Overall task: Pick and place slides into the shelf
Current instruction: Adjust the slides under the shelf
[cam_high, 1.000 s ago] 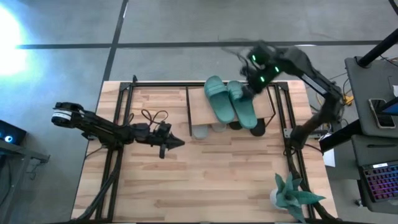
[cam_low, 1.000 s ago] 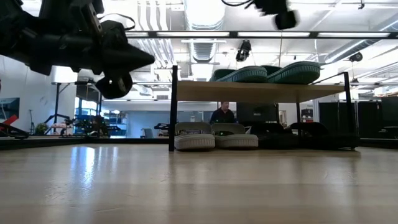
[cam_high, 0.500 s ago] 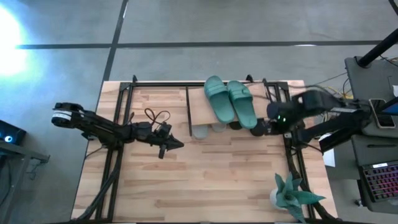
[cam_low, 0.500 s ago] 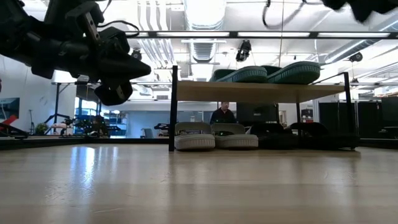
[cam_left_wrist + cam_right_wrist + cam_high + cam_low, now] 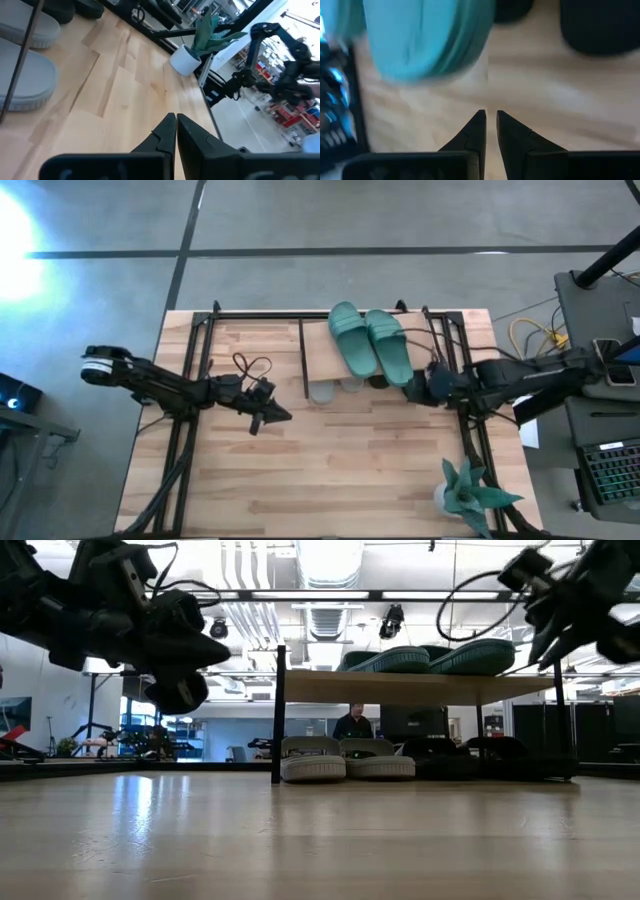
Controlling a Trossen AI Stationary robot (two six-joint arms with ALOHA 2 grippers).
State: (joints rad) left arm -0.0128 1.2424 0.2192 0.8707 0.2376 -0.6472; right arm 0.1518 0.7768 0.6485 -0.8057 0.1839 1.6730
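Note:
The teal slides (image 5: 370, 345) lie side by side on the shelf's wooden plank (image 5: 322, 355), soles down. The grey slides (image 5: 322, 391) and black slides (image 5: 413, 389) stand on the table under the plank, as the low view shows for the grey (image 5: 345, 760) and black (image 5: 470, 750) pairs. My right gripper (image 5: 428, 384) hovers by the shelf's right end, above the table, fingers nearly together and empty (image 5: 490, 117). My left gripper (image 5: 270, 416) hangs shut and empty over the table, left of the shelf (image 5: 175, 120).
A potted plant (image 5: 470, 490) stands at the near right corner. The large black frame (image 5: 190, 380) runs along the table's left and right sides. A loop of black cable (image 5: 250, 365) lies near the left arm. Bare wood (image 5: 330, 470) stretches across the near half.
My right arm swung from above the far end of the teal slides toward the table's right edge. It then came down and toward the near side, beside the shelf's right end. The teal slides stayed on the plank.

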